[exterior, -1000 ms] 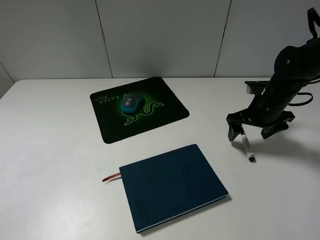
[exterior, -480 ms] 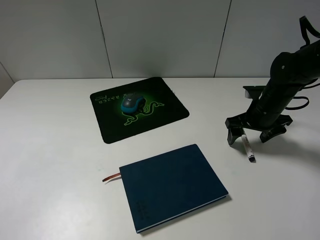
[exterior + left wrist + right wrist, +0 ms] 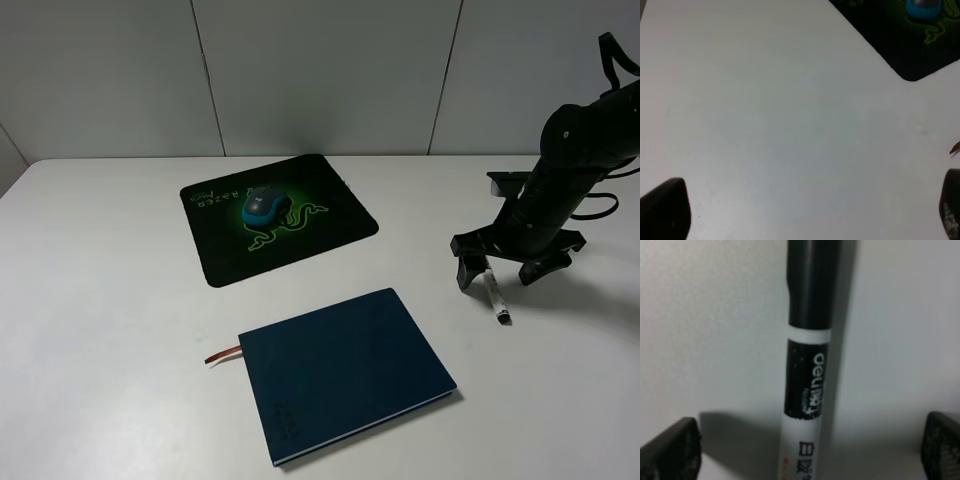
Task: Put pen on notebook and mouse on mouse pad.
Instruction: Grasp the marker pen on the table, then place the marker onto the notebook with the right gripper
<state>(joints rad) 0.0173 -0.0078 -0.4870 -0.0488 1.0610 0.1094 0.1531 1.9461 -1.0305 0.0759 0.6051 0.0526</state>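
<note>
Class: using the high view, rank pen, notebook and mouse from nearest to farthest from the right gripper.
1. Pen, lying inside the open right gripper.
2. Notebook, nearer the front, to its left.
3. Mouse, on the mouse pad, far left.

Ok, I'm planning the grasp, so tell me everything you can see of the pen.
The pen is a slim marker, plastic by the look: white barrel with small print, black label band, glossy black cap. It lies flat on the white table, right of the notebook and apart from it. The right gripper straddles it, open, a gap on each side; only the table touches it.
</note>
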